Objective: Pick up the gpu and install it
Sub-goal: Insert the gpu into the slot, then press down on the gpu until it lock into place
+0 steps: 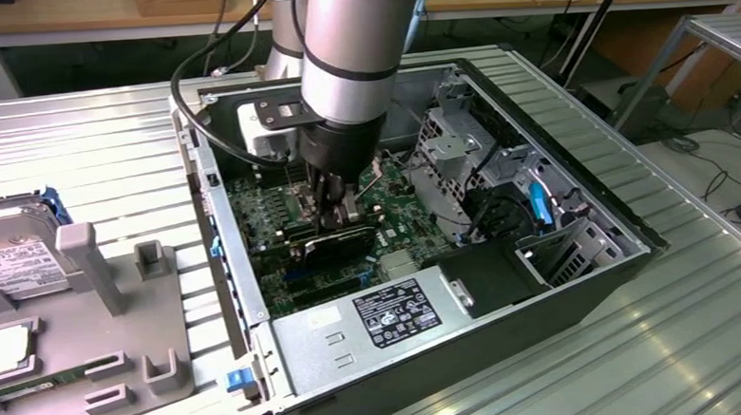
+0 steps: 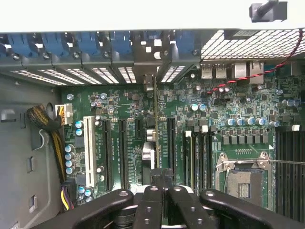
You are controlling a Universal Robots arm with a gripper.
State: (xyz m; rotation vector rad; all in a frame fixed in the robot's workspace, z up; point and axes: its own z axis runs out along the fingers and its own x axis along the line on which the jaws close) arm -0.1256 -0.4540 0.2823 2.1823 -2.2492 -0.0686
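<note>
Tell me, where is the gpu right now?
The gpu is inside the open computer case, standing on edge over the green motherboard, near the middle of the exterior view. The gripper is shut on its top edge.

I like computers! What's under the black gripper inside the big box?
The gripper is shut on the gpu, held edge-on over the green motherboard and its black slots. The slot directly beneath the card is covered.
</note>
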